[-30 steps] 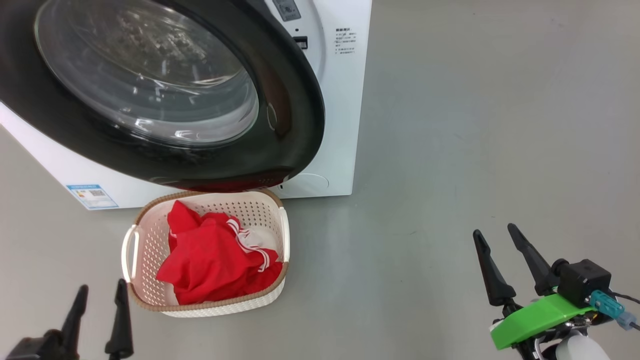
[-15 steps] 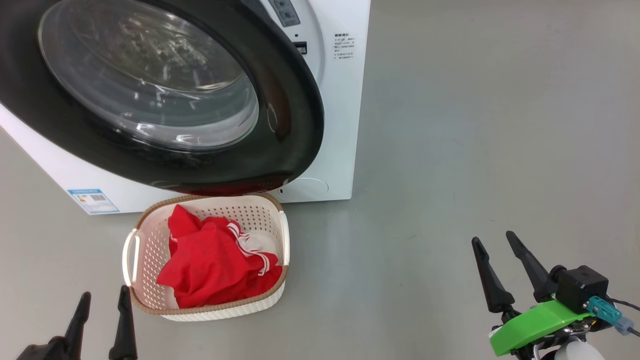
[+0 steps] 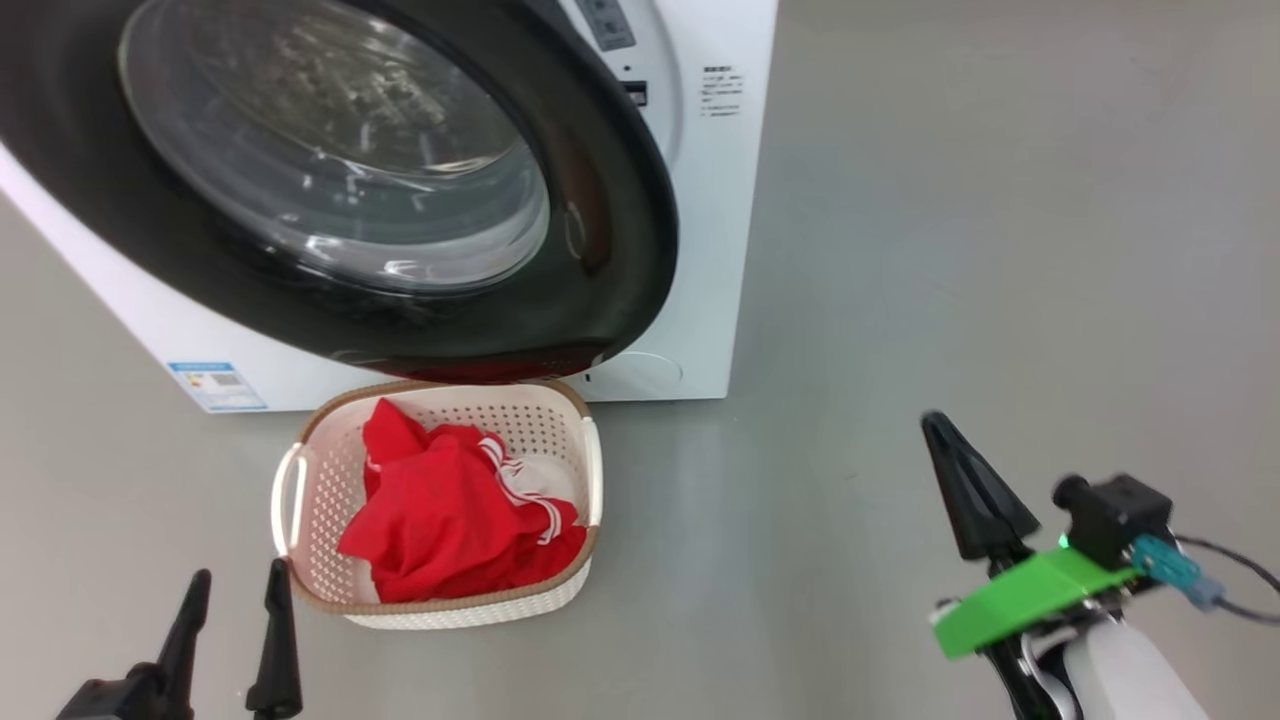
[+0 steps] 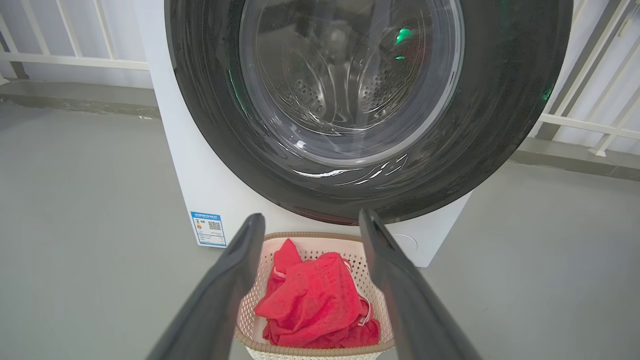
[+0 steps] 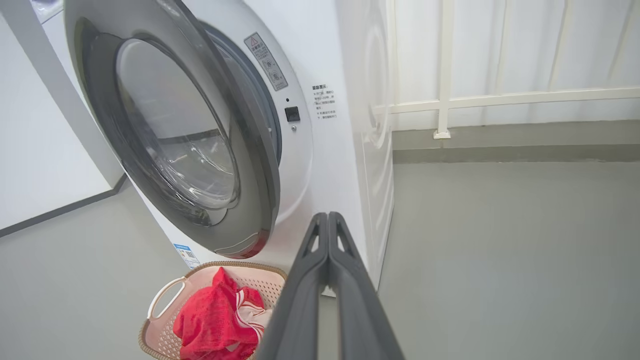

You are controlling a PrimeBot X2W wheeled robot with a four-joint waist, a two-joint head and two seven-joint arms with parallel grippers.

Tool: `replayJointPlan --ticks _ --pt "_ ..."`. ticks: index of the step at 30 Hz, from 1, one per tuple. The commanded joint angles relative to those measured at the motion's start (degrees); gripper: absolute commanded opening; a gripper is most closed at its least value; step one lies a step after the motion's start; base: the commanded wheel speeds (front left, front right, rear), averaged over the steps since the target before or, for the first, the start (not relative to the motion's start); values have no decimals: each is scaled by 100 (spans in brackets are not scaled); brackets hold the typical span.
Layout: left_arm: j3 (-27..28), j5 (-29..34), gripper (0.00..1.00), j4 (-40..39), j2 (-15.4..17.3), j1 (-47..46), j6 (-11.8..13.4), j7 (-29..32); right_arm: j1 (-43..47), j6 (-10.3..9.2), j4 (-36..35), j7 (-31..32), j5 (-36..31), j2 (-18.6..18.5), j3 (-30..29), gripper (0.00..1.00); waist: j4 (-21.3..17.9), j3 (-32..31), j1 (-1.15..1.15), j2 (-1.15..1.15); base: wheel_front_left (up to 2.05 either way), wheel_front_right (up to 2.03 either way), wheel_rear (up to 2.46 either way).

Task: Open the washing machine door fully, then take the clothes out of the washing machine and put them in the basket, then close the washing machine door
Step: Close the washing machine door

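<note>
shuts the right gripper [image 5: 327, 216] since half a second ago: fingers pressed flat together, nothing between them, over bare grey floor [image 3: 950, 250]. holds the left gripper [image 3: 238, 572] spread wide, empty, high above the floor. finds the basket [image 3: 470, 612] just ahead of the left fingertips, slightly to their right, well off to the right gripper's left. sees the clothes [image 3: 450, 530] heaped inside it, red with white stripes. meets the washing machine door [image 3: 620, 250] right beyond the basket, swung partly out, black rim above the basket's far edge. ends at the white washing machine [image 3: 725, 200] behind the door.
</note>
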Motion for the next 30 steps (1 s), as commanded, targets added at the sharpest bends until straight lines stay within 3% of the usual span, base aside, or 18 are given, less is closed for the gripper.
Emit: replayJointPlan --ticks 1,14,30 --pt "144 50 100 -161 75 -79 -18 -70 -314 9 -104 -68 35 31 229 0 125 17 0 0 0 0 0" --pt "-58 75 100 -233 -74 -212 -18 -70 -1517 9 420 -68 210 182 1012 0 859 217 0 0 0 0 0" --pt "-400 -120 100 -200 -196 -802 -18 -70 -2964 9 1443 -68 223 211 831 0 1498 1072 0 0 0 0 0"
